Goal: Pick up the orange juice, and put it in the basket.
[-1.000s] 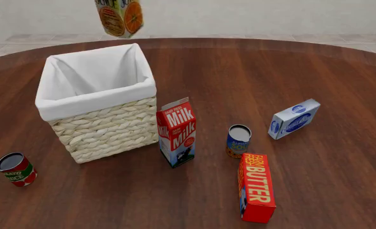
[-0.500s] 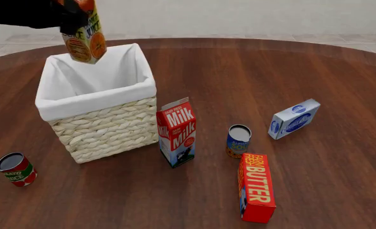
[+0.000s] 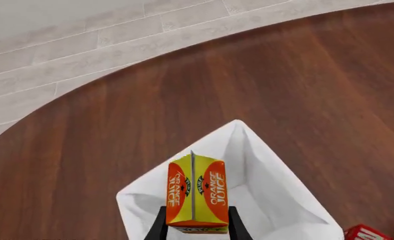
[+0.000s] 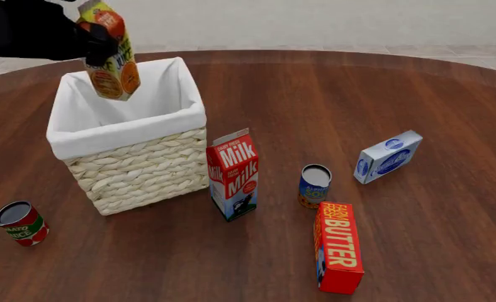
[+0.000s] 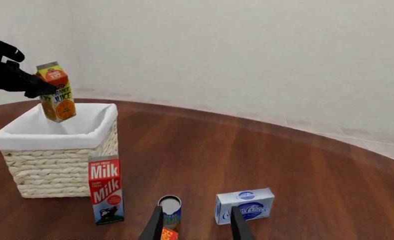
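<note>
Left wrist view: left gripper (image 3: 195, 226) pinches the orange juice (image 3: 197, 192) between its fingers, directly over the basket (image 3: 264, 200) and its white lining.
Front view: orange juice (image 4: 111, 53) hangs tilted above the basket's (image 4: 139, 167) far-left corner; Milk carton (image 4: 233, 175) stands just right of the basket.
Right wrist view: right gripper (image 5: 195, 227) spread, holding nothing, above a can (image 5: 169, 212).

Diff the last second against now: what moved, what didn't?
The left pincer, shut on the orange juice, carried it leftward and down; it now hangs tilted over the basket opening, not released. The basket, the milk carton, the butter box and the cans stayed put.
</note>
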You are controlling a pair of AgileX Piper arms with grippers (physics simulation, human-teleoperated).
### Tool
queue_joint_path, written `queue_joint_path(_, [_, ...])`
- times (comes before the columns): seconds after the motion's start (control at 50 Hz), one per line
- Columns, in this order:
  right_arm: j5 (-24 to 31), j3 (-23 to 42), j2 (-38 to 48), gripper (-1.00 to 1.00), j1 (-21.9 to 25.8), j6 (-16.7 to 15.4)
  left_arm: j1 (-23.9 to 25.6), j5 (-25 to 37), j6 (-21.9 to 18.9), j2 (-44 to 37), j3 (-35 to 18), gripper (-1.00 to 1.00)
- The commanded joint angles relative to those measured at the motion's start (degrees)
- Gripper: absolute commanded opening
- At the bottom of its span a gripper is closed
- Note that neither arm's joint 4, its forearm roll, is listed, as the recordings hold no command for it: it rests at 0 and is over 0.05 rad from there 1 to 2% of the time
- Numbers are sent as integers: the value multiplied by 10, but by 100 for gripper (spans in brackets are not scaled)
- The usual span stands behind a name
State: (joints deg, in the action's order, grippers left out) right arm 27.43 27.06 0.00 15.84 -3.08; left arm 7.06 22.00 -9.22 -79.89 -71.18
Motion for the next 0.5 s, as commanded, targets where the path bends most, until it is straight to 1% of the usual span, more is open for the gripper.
queue_joint_path(0.02, [0, -4, 0, 100, 2, -2, 19, -24, 4, 13, 38, -100])
queue_joint_path(0.08, [1, -3, 0, 100, 3, -2, 23, -34, 5, 10, 54, -100])
queue_joint_path(0.16, [1, -4, 0, 100, 2, -2, 26, -41, 2, 5, 62, -100])
queue_joint_path(0.3, [-2, -8, 0, 100, 3, -3, 38, -40, 1, -1, 59, -100])
queue_joint_path(0.36, [-1, -8, 0, 100, 2, -3, 43, -40, -2, -1, 62, -100])
queue_joint_path(0.42, [-1, -8, 0, 100, 3, -4, 43, -46, -14, -4, 69, -100])
queue_joint_path(0.5, [-3, -11, 0, 100, 3, -6, 43, -52, -13, -9, 70, -100])
